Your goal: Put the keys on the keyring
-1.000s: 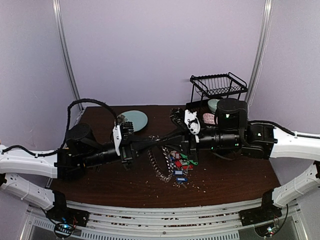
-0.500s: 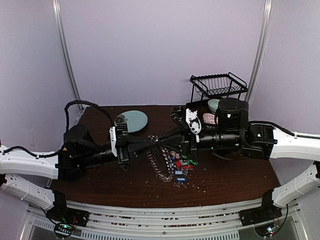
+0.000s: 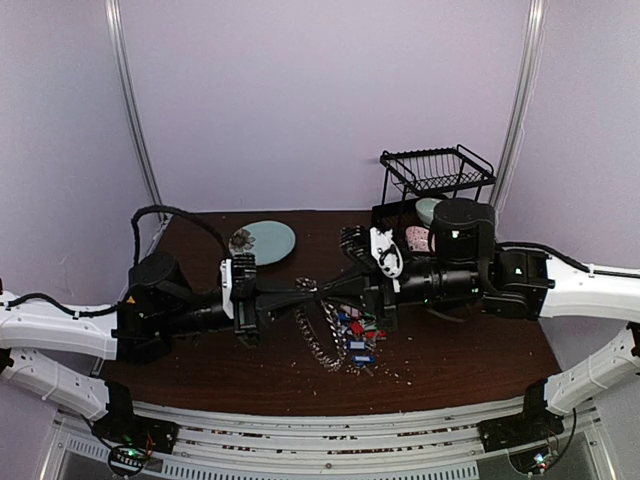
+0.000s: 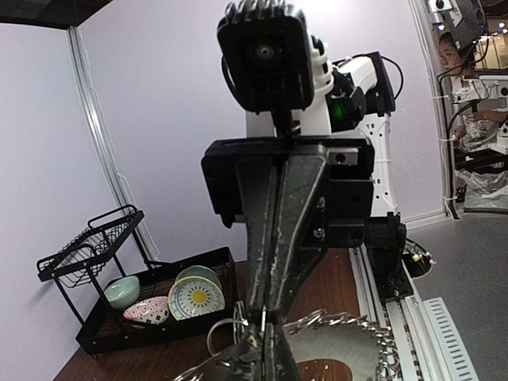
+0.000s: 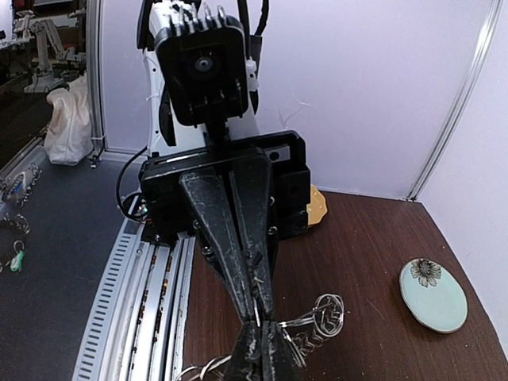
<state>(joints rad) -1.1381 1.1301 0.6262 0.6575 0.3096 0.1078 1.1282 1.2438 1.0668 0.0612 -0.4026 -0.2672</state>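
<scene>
Overhead: your left claw (image 3: 310, 291) and right claw (image 3: 328, 289) meet tip to tip at the centre of the frame, over the dark wooden table (image 3: 470, 350). Both arms lie low and level, pointing at each other.

Left claw: jaws fully closed, pinching the thin wire of the keyring (image 3: 320, 335). In the right wrist view its fingers (image 5: 213, 218) press into one narrow wedge. The wire runs out of the tip toward the lower right.

Right claw: jaws also closed tight, with no gap between the fingers (image 4: 258, 222) in the left wrist view. Its tip sits on the ring wire at the same spot the left claw holds. You can't tell whether it clamps the wire or only touches it, because the tips overlap in every view.

Keyring: raised at the pinched point. The rest drapes toward the bottom of the overhead frame, its lower arc down on the table and made of small silvery chain links. In the left wrist view that chain fills the lower right.

Loose keys (image 3: 357, 332): a small heap with blue, red and green tags on the table, just right of the ring and under the right claw's body.

Background: teal plate (image 3: 268, 241) at the table's upper left. Black wire rack (image 3: 437, 170) at upper right, with patterned bowls (image 4: 194, 295) in the tray beneath it.
</scene>
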